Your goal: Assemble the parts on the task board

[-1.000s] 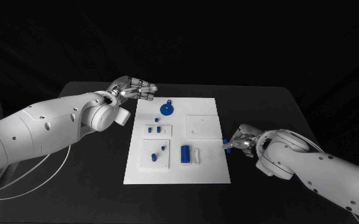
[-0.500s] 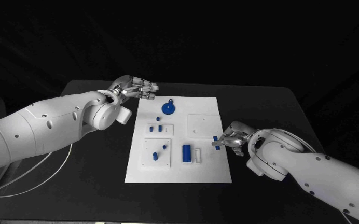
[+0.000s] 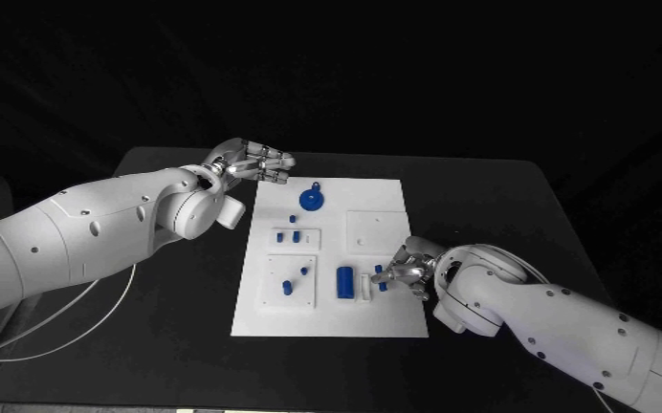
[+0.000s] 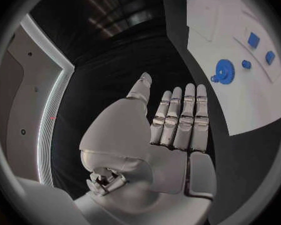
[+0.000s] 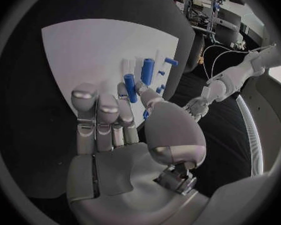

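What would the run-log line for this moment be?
right hand: holds blue peg over task board | left hand: open, beside board | blue gear: on board

We see a dim scene in the head view: the room behind the matt black worktop [image 3: 180, 336] is lost in darkness, while the flat white rectangular task board [image 3: 393, 322] is the brightest surface, evenly lit and almost washed out. Its small blue plastic parts [image 3: 343, 282] cast hardly any shadow. Over the board's right part, the silver right hand [image 3: 396, 272] shows soft highlights and slight blur. In both wrist views the board's straight edges bend strongly, a dark ring frames each circle, and the silver left hand [image 4: 172, 122] looks softly lit.
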